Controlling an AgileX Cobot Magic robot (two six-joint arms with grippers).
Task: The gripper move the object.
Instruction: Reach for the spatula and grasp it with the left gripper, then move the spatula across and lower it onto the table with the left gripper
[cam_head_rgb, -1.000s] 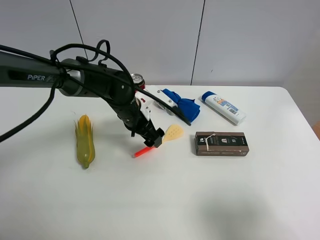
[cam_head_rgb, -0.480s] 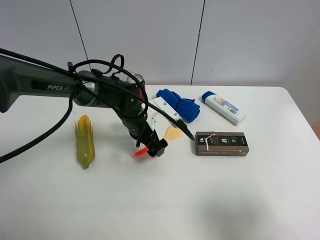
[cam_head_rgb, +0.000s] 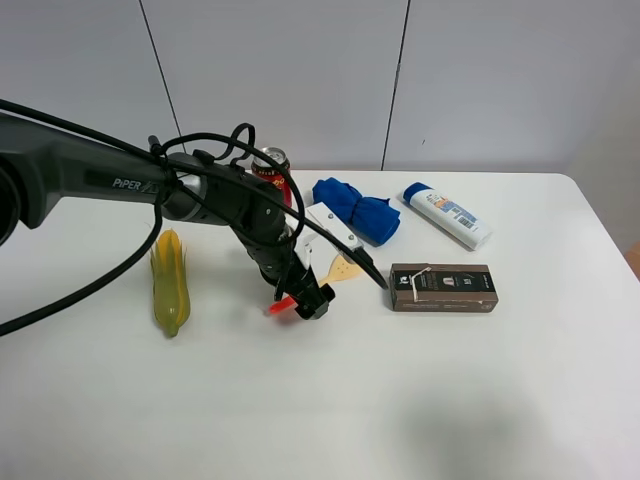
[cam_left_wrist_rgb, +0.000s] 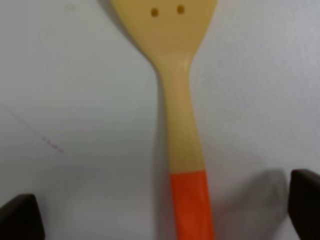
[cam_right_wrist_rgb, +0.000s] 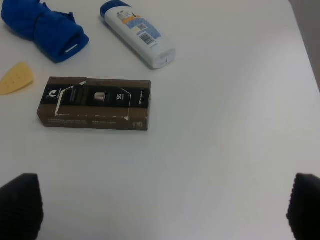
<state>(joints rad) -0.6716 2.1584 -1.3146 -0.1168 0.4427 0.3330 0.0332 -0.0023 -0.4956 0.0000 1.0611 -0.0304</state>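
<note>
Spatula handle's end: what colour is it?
The handle's end is orange-red; best seen in the left wrist view.

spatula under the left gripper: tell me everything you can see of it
The toy spatula lies flat on the white table. It has a pale yellow blade with small round holes, a narrow yellow neck and an orange-red handle end. The material looks like smooth plastic or painted wood. The left gripper is open over the handle, with its fingers wide apart on either side, not touching it. In the exterior view the arm hides the spatula's middle.
</note>
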